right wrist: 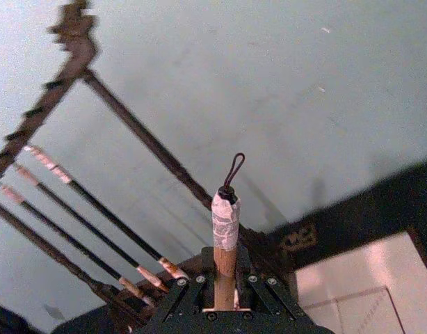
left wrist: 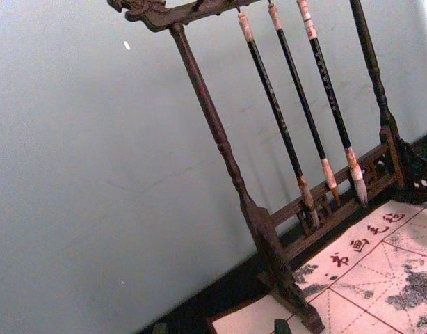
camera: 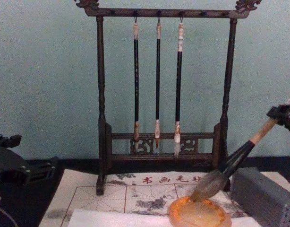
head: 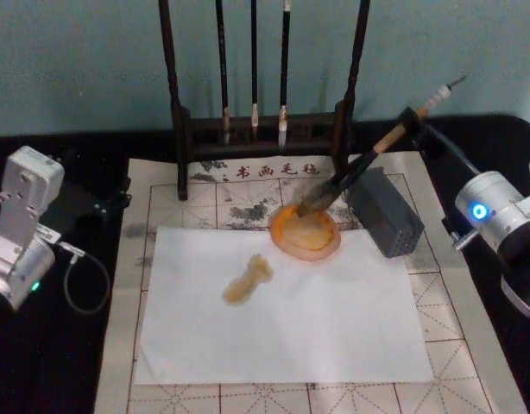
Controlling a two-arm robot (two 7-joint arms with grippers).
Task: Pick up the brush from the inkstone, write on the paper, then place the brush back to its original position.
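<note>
Left arm [head: 23, 228]: parked at the bench's left edge.
Paper [head: 291, 319]: white sheet with one pale brown smear.
Dish [head: 306, 233]: orange, on the paper's far edge.
Brush [head: 360, 168]: pale handle, black collar, tilted, bristles in the dish.
Right hand [right wrist: 225, 292]: raised at right, clamped on the handle's upper end.
</note>
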